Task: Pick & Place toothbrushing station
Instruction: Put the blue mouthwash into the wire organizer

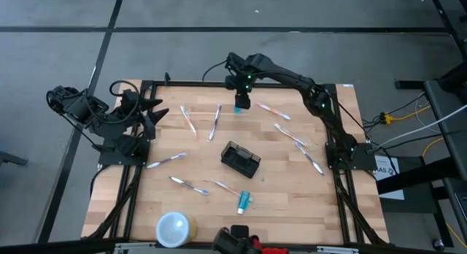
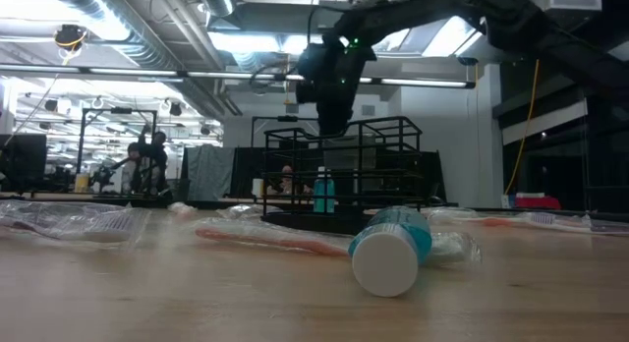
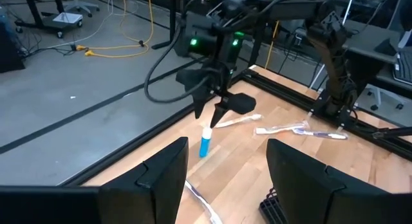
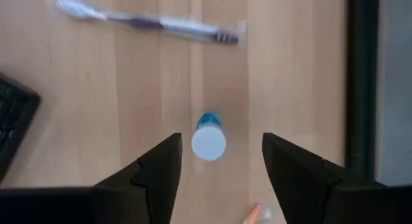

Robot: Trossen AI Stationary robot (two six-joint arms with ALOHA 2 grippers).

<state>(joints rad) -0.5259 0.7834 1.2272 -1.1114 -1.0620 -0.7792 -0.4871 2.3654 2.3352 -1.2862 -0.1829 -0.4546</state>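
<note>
We see 2 matte black arms built of jointed segments, with black cables looped along them. The right arm's wrist (image 1: 246, 80) shows small green lights. Each gripper ends in 2 dark, flat, angular fingers (image 4: 151, 176).

caddy (image 1: 241, 160) mid-table; upright tube (image 1: 241, 105) at far edge.

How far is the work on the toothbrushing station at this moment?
Done: nothing can be seen inside the black caddy at mid-table; the wrapped toothbrushes lie scattered around it. In hand: the right gripper hovers open above a small blue tube standing upright near the far edge, gripping nothing. The left gripper waits open at the left side. Left: seemingly the whole job, including a second tube lying nearer the front.
</note>
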